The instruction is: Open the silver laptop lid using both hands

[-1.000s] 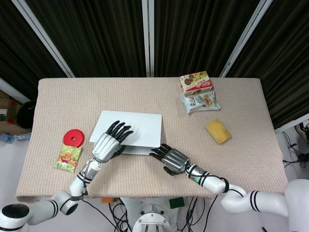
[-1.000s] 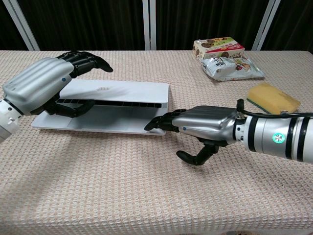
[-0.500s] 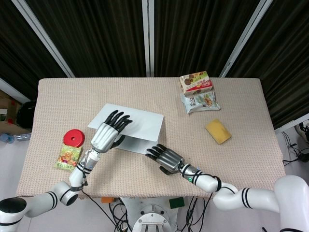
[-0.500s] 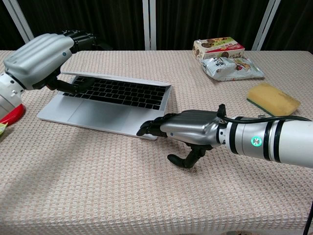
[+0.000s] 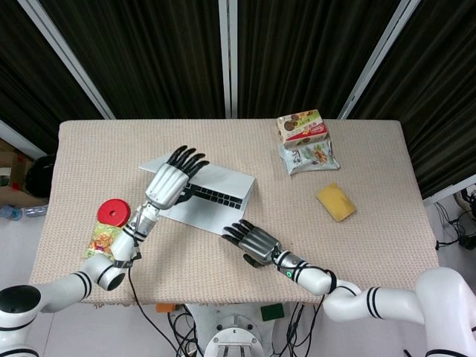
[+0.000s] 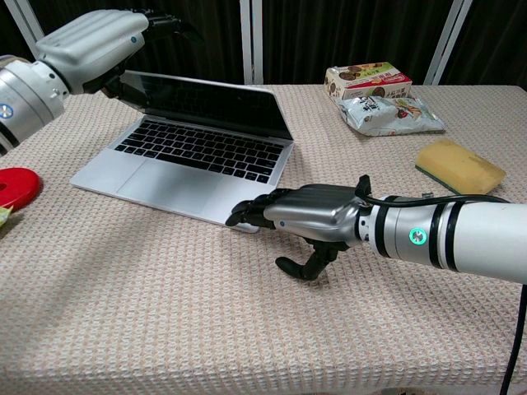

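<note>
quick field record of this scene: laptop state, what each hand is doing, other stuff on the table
laptop: silver, lid raised, keyboard showing
left hand: pushes the lid up with its thumb
right hand: fingertips at the base's front corner, palm down
table: beige woven cover
other items: red disc, snack packet, yellow sponge, snack box, snack bag

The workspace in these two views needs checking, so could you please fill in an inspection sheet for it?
Surface: table under a beige woven cloth.
Job's things: silver laptop, lid raised, keyboard exposed.
Clutter: red round disc; green snack packet; cookie box beside a snack bag; yellow sponge.
Hands: left hand pushes the lid up with its thumb; right hand has its fingers on the laptop base's front corner.
Cables: black cable under the table's front edge.
Surroundings: dark curtains behind.
</note>
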`<state>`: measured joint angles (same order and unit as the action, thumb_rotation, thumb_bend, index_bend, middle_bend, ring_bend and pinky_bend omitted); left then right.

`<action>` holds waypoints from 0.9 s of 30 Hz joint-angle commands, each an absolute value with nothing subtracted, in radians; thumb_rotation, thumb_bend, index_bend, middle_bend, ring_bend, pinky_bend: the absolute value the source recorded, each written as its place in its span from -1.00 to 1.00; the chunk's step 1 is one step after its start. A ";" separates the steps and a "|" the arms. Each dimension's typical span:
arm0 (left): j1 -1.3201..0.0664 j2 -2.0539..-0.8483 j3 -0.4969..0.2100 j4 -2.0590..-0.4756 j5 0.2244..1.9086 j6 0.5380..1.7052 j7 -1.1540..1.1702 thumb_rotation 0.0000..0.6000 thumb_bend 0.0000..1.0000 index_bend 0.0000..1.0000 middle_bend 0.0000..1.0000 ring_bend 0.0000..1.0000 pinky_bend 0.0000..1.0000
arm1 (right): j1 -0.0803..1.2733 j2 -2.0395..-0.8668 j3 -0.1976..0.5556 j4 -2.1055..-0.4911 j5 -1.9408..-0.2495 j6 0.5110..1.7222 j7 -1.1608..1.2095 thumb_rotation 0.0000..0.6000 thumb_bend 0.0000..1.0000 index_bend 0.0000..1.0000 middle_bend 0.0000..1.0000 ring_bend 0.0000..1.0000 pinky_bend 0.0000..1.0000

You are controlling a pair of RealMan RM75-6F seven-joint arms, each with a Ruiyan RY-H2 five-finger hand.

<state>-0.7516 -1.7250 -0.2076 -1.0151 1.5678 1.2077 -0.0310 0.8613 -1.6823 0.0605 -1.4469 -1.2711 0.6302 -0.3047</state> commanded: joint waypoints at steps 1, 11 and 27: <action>-0.794 -1.709 -0.235 -1.001 1.539 1.156 -0.024 1.00 0.10 -0.57 -0.66 -0.82 -0.80 | 0.866 -1.685 0.060 -1.445 -1.263 0.633 -0.309 1.00 0.18 -1.00 -0.97 -1.00 -1.00; -0.903 -1.676 -0.277 -0.958 1.477 1.020 0.021 1.00 0.08 -0.59 -0.66 -0.82 -0.80 | 0.875 -1.682 0.069 -1.446 -1.247 0.650 -0.296 1.00 0.18 -1.00 -0.97 -1.00 -1.00; -1.005 -1.702 -0.349 -0.830 1.297 0.840 -0.019 1.00 -0.14 -0.59 -0.66 -0.82 -0.80 | 0.885 -1.680 0.063 -1.427 -1.245 0.651 -0.253 1.00 0.19 -1.00 -0.97 -1.00 -1.00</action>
